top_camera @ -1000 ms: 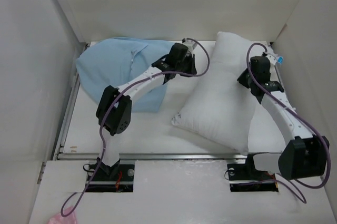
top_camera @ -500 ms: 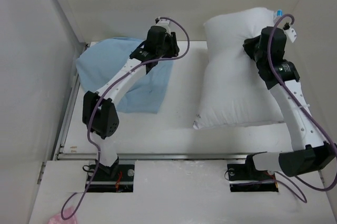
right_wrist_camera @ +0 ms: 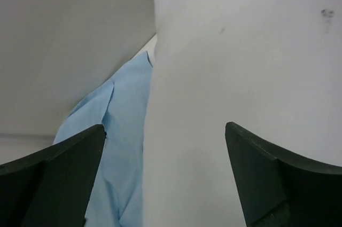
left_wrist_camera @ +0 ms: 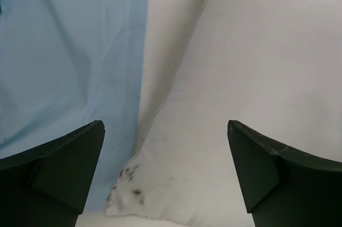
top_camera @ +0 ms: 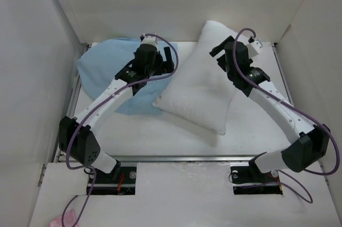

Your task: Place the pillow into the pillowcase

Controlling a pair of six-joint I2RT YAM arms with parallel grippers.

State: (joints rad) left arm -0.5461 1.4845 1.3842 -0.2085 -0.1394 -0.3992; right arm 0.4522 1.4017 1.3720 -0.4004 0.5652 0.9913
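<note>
The pillow [top_camera: 197, 85] lies slantwise in the middle of the table [top_camera: 133, 131]. One short end is up against the far wall [top_camera: 176, 2] and the other points toward the near edge. Its left corner reaches the right edge of the pillowcase [top_camera: 104, 67], which lies crumpled and limp in the far left of the table, close to the left wall. The left gripper [top_camera: 166, 62] hangs over the seam between the two, just at the pillow's far left side, with the pillowcase to its left. In the left wrist view the left gripper [left_wrist_camera: 164, 125] stands spread wide with nothing between its fingers [left_wrist_camera: 64, 168]. Beneath it the pillowcase [left_wrist_camera: 69, 61] fills the left half and the pillow [left_wrist_camera: 256, 67] the right, and a pale strip parts them farther off. A pillow corner flecked with dark specks [left_wrist_camera: 131, 176] sits low between the fingers, against the blue edge. The right gripper [top_camera: 219, 53] is over the far end of the pillow, near the wall. In its wrist view the right gripper [right_wrist_camera: 164, 126] is also spread wide and grips nothing. The pillow [right_wrist_camera: 240, 61] bulges close ahead of it and fills the right side. The pillowcase [right_wrist_camera: 120, 147] shows beyond the left finger [right_wrist_camera: 48, 179], under the blank wall [right_wrist_camera: 69, 40]. Whether either gripper touches the pillow cannot be told.
</note>
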